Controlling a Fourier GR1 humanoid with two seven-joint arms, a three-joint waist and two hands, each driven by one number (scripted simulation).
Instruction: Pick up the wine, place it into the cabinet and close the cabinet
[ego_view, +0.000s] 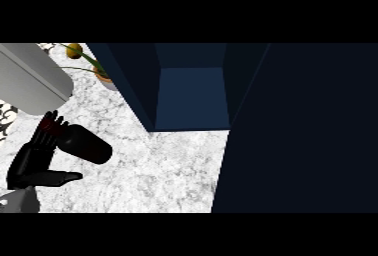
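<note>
**Wine stands on counter by left hand, cabinet open**

Head view:
- Wine (87, 145): dark bottle, nearly black with a faint reddish sheen, standing upright on the marble counter (170, 170) at lower left. Rounded end points toward lower right; the other end is under the hand's fingers.
- Left hand (33, 162): black, comes in from the lower-left edge on a grey forearm (18, 200). Fingers (50, 127) are extended and relaxed, resting along the bottle's left side, the bottle's red neck showing between them. Thumb sticks out to the right below the bottle. Nothing curled round the bottle, so no grasp.
- Right hand: not in view.
- Cabinet (188, 92): dark blue box standing on the counter, well apart from the bottle, up and to the right. Its opening faces the viewer and shows a lighter blue interior.
- Cabinet door (303, 130): large dark panel swung open, filling the right side of the view.
- Other items: grey rounded object (29, 75) at top left; a potted plant (92, 65) with green stems and a yellowish bit just left of the cabinet.
- Bare marble lies between bottle and cabinet opening.
</note>
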